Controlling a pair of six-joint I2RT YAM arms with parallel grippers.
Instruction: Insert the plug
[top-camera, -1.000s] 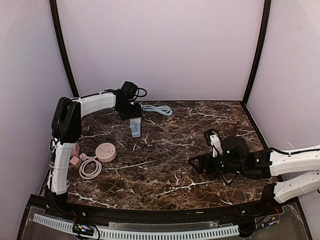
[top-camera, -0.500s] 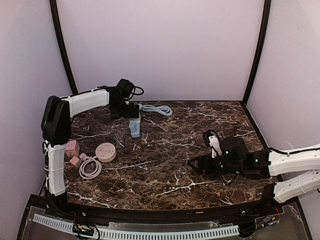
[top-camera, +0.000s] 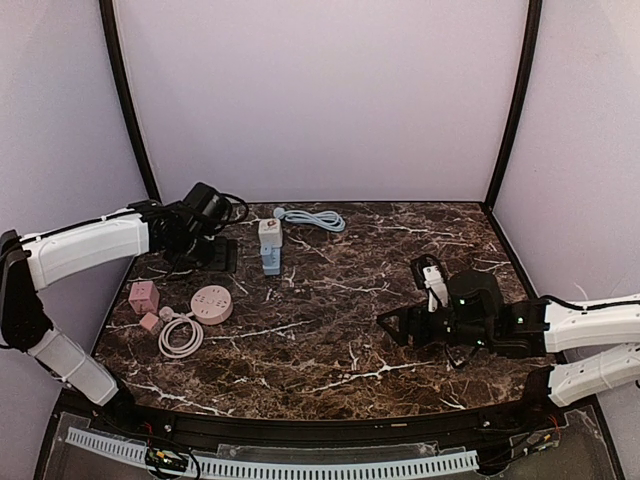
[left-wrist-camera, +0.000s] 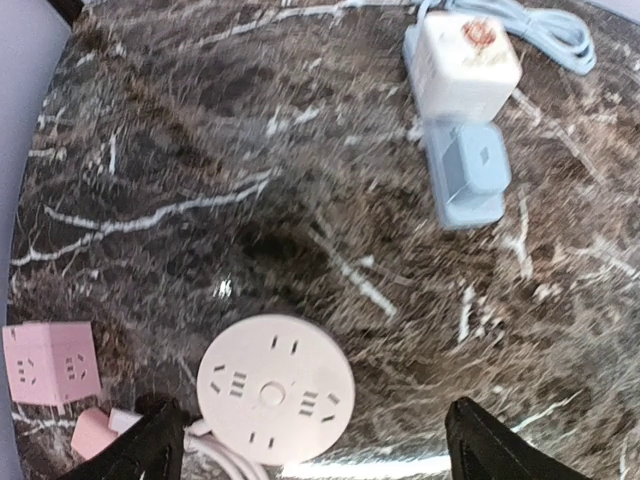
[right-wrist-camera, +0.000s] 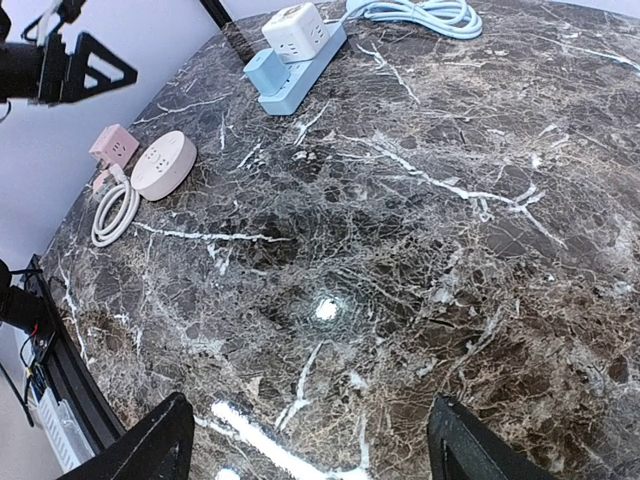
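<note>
Where the power strip (top-camera: 271, 264) lies on the desk (top-camera: 330, 345), the white cube plug (top-camera: 269, 232) sits on its far end. Left of the strip, the left end effector (left-wrist-camera: 315, 420) hangs open, empty; well to its right, the right end effector (right-wrist-camera: 310, 425) gapes empty.

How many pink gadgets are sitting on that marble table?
3, all on the left side: a pink cube socket, a small pink plug just in front of it, and a round pink socket to the right of both. None looks hidden.
</note>
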